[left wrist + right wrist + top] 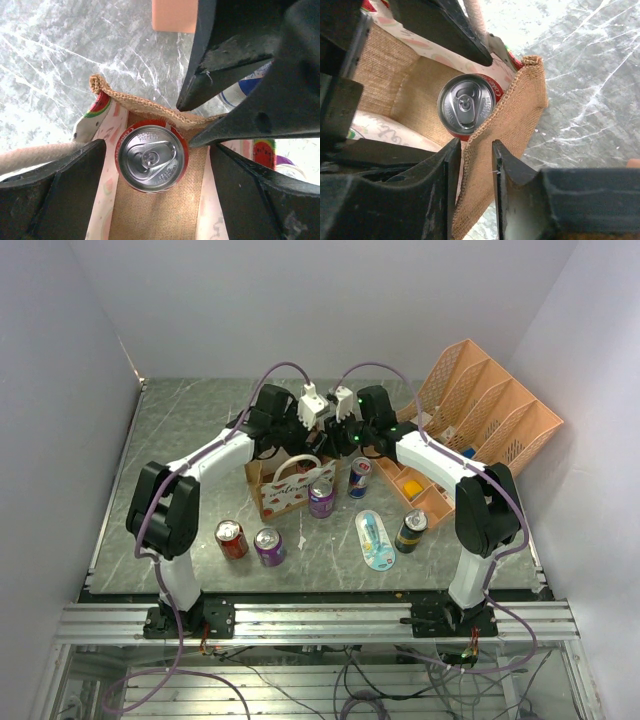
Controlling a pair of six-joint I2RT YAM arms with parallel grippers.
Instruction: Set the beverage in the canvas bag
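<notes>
The tan canvas bag [290,487] with watermelon prints stands left of centre. A red beverage can [152,158] stands upright inside it on the burlap floor and also shows in the right wrist view [467,107]. My left gripper [157,200] hovers over the bag's mouth. It is open and empty, with one finger on each side of the can and clear of it. My right gripper [477,170] straddles the bag's side wall [510,120]. Its jaws are a narrow gap apart, and the rim lies against the left finger.
An orange mesh organizer [483,420] stands at the back right. Around the bag stand a purple can [321,498], a Red Bull can [360,478], a red can [231,538], another purple can [268,546] and a dark can [411,530]. A flat blue-and-white oval [375,539] lies nearby.
</notes>
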